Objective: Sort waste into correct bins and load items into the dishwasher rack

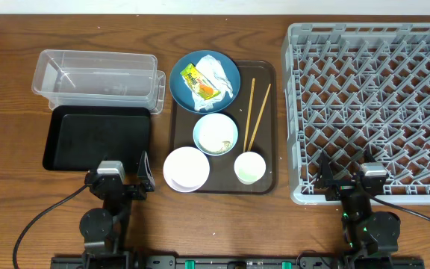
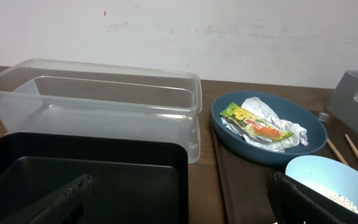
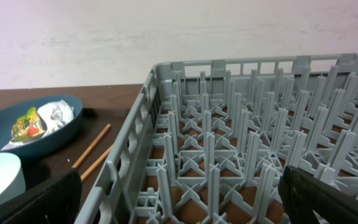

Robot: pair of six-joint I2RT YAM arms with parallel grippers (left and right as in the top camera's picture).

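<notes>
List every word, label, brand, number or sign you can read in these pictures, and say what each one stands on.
Yellow-orange snack wrapper on the big dark blue plate: printed lettering, too small and blurred to read in any view.
Clear rectangular plastic tub, shallow black rectangular tray, large grey plastic dishwasher rack, light blue bowl, white bowl, small white cup: no text visible.

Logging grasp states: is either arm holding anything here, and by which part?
Nothing is held: the left gripper and the right gripper both stand wide open with nothing between their fingers.
</notes>
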